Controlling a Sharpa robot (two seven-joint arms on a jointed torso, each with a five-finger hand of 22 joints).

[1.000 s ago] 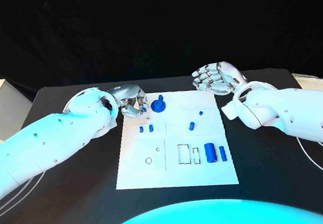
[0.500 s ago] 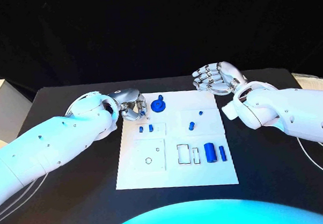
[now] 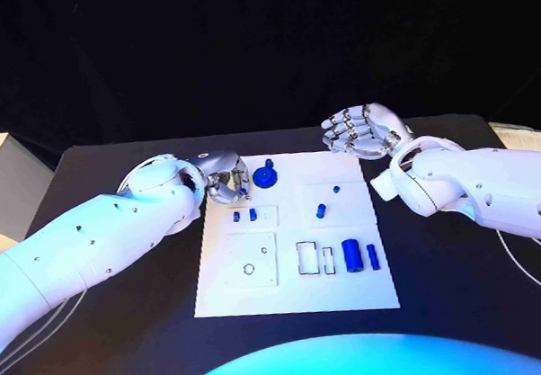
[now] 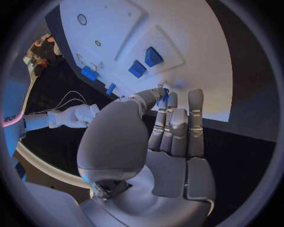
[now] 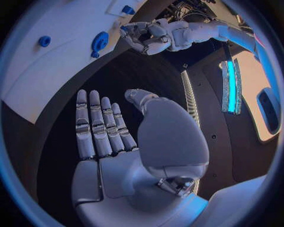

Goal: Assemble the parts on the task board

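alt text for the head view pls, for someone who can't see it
A white task board lies on a black table with small blue parts on it. The left hand is at the board's far left corner beside a round blue part; the right hand, open, hovers past the far right corner.

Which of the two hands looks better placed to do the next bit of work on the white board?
Probably the left hand: it is at the task board's far left corner and seems to pinch a small blue part. The right hand hovers open and empty off the far right corner.

task board (image 3: 292,266): matt white | parts (image 3: 351,253): glossy blue plastic | left hand (image 3: 224,176): brushed silver metal
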